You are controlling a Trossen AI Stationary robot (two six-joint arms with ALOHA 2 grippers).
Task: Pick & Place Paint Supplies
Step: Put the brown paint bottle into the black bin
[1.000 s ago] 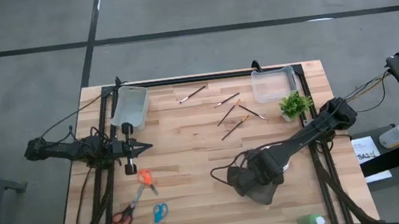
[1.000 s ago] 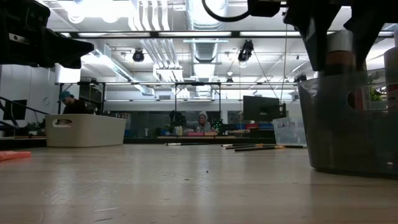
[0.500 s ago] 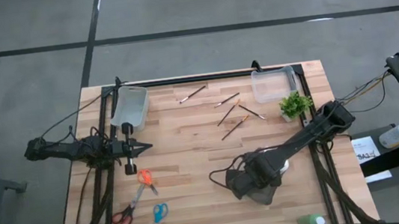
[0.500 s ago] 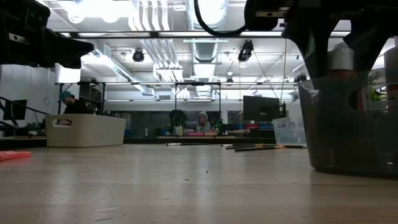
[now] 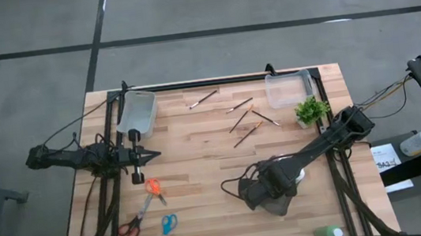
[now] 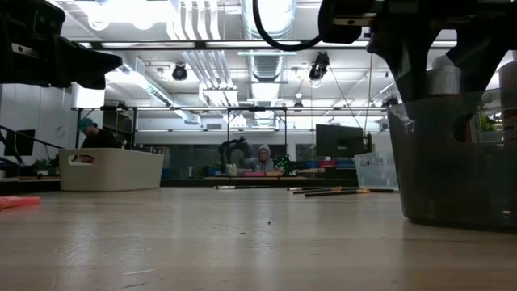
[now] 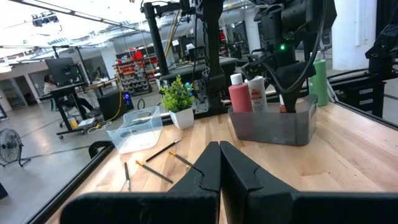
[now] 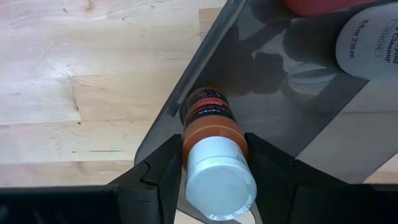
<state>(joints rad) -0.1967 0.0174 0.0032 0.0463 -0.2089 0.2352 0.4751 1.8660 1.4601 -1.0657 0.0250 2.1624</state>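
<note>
My right gripper point(image 8: 211, 142) is over the grey see-through bin point(image 6: 452, 162), shut on the dark red paint bottle point(image 8: 210, 118) with the pale cap point(image 6: 443, 81). The red bottle point(image 7: 238, 96) and the white bottle point(image 7: 257, 93) stand in the same bin. The green bottle point(image 5: 329, 234) stands near the table's near right corner. Several thin paintbrushes point(image 5: 248, 133) lie flat on the far middle of the table. My left gripper point(image 5: 147, 154) waits shut at the left side, touching nothing. My right gripper pinches the dark red bottle between its two fingers point(image 8: 165, 165), just below the cap on the bottle's upper body point(image 8: 214, 134). It comes from above, pointing down. The bottle is upright with its lower part inside the bin; whether its base rests on the bin floor cannot be told.
A small potted plant point(image 5: 311, 110) and a clear container point(image 5: 287, 88) sit at the far right. A white bin point(image 5: 137, 114) is at the far left. Orange point(image 5: 153, 189), red point(image 5: 131, 226) and blue point(image 5: 166, 229) scissors lie near left. People sit in the room beyond.
My right gripper has moved down, still gripping, lowering the dark red bottle deeper into the grey bin. In the low view the cap has sunk toward the bin's rim and the brown body has gone behind the wall.
</note>
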